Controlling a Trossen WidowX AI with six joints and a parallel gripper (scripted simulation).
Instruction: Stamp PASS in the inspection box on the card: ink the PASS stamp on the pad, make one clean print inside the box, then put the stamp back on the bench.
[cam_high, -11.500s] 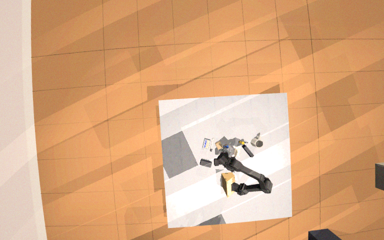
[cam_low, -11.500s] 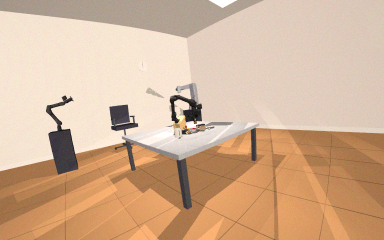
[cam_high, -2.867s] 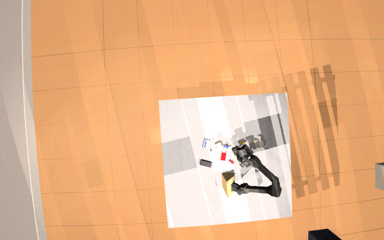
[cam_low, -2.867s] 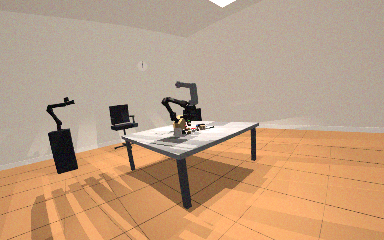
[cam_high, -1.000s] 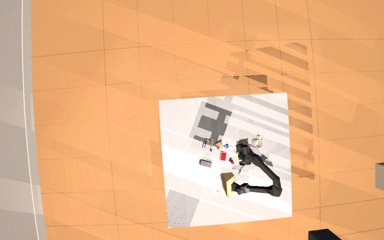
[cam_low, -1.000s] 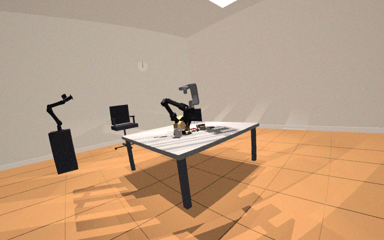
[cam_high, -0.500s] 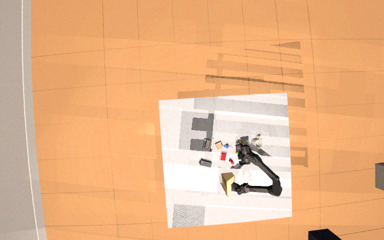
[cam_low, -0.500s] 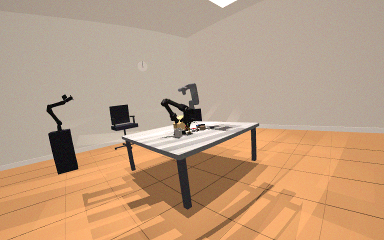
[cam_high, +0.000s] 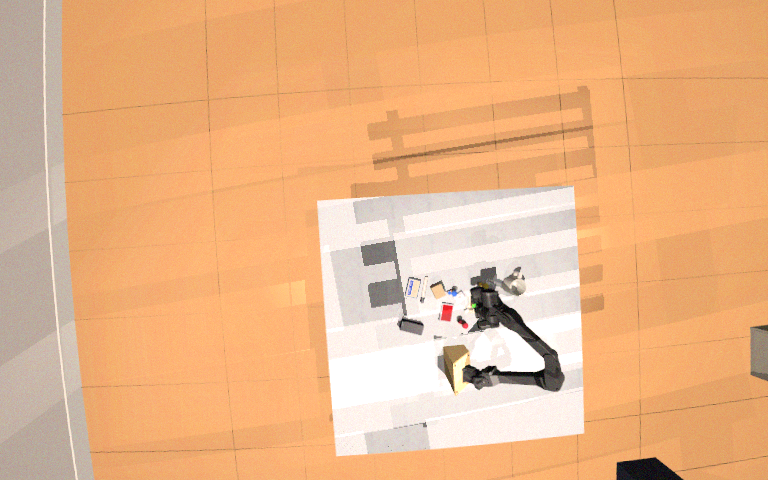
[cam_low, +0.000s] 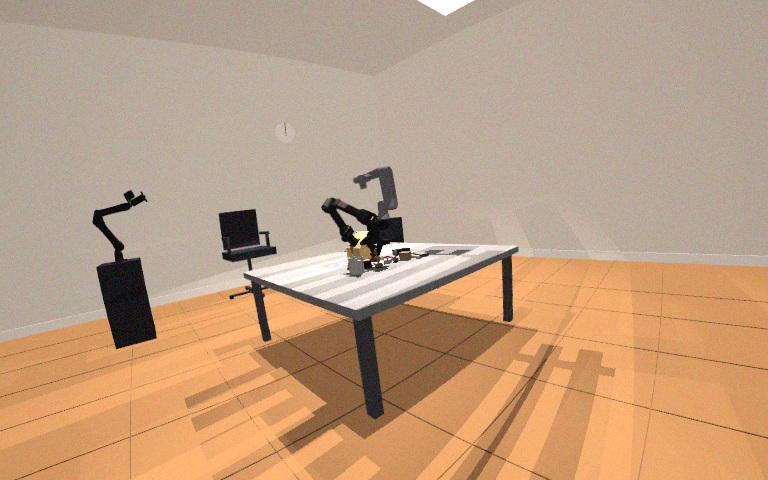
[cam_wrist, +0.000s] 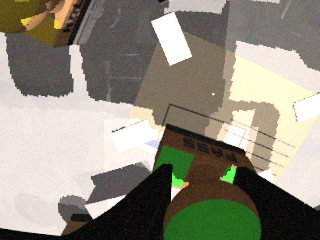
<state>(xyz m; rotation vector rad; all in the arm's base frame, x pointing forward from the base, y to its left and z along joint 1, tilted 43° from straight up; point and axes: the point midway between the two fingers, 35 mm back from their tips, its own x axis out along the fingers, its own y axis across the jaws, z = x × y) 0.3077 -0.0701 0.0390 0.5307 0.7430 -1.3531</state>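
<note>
My gripper (cam_wrist: 203, 175) is shut on the PASS stamp (cam_wrist: 210, 148), a brown block with green sides and a round green-topped handle, low in the wrist view. In the top view a small green patch of the stamp (cam_high: 474, 306) shows beside the gripper. The stamp is over the cream card (cam_wrist: 270, 75), across the lower part of the thin-lined box (cam_wrist: 170, 104). Whether it touches the card cannot be told. The stamp hides much of the box, so any print under it is hidden. A red pad (cam_high: 446, 312) lies left of the gripper.
A yellow-topped stamp (cam_wrist: 55, 30) stands near the card. White strips (cam_wrist: 171, 39) lie at the card's corners. A blue stamp (cam_high: 453, 292), a red stamp (cam_high: 463, 323), a tan block (cam_high: 438, 289) and a dark block (cam_high: 411, 326) are left. A mug (cam_high: 516, 283) stands right; a wooden wedge (cam_high: 455, 367) near the arm base.
</note>
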